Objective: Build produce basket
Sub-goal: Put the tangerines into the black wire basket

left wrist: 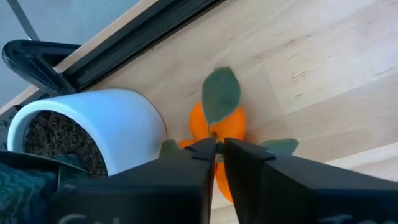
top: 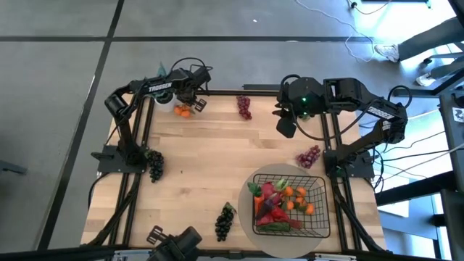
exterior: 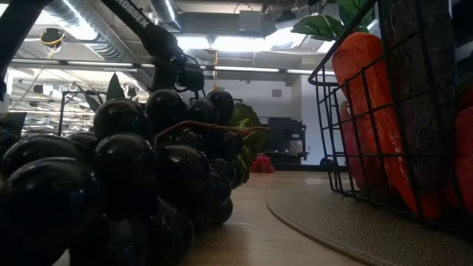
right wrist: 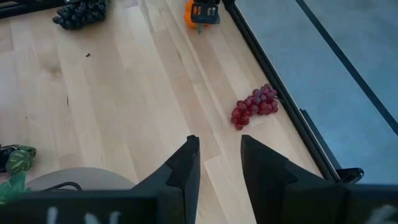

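Two dark fingers (left wrist: 186, 168) of the left gripper (left wrist: 216, 149) stand nearly together, pinching the leafy stem of an orange tangerine (left wrist: 217, 134) at the table's (top: 196, 167) far left corner, beside a white pot (left wrist: 106, 124). Its arm reaches along the far edge. Right gripper (right wrist: 216, 158) hovers with jaws apart, tilted down near red grapes (right wrist: 254, 106). Basket (top: 319, 217), partly filled with produce (top: 279, 203), sits on a round mat (top: 246, 217) near right, long axis across the table.

Bright, even overhead light on the table (top: 203, 159); glaring ceiling strips, near-black blurred grapes (exterior: 111, 192) at table level.
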You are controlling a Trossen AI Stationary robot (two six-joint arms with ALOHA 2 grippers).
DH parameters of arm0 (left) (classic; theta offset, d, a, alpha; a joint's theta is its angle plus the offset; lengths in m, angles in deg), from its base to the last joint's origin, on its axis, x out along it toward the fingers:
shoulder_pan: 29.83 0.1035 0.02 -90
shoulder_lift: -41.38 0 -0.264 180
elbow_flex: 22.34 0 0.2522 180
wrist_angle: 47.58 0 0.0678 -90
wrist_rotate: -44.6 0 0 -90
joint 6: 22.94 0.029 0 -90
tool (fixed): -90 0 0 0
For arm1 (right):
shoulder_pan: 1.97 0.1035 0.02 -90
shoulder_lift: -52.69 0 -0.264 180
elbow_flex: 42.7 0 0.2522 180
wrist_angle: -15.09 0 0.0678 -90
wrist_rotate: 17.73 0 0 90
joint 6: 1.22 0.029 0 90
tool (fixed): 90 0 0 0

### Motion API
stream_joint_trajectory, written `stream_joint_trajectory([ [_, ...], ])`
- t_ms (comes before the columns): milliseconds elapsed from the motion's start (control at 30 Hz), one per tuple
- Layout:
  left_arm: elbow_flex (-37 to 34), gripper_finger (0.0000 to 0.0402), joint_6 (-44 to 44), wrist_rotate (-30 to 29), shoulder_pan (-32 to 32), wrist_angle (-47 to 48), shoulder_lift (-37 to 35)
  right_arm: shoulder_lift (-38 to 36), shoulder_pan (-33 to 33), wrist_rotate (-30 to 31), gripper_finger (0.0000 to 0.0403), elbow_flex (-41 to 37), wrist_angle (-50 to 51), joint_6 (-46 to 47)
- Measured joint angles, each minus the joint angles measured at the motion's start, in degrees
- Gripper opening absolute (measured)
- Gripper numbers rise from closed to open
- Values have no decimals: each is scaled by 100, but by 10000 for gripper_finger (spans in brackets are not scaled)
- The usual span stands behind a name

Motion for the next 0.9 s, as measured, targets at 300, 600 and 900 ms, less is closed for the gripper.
stream_joint_trajectory([
  [300,0,2,367,209,-12,4,0,0,0,0,103,0,16,-11],
  [600,0,1,596,921,-361,19,-353,0,0,-162,103,-2,356,-40],
  [900,2,0,571,861,-801,84,-864,0,4,-356,103,-2,378,-268],
])
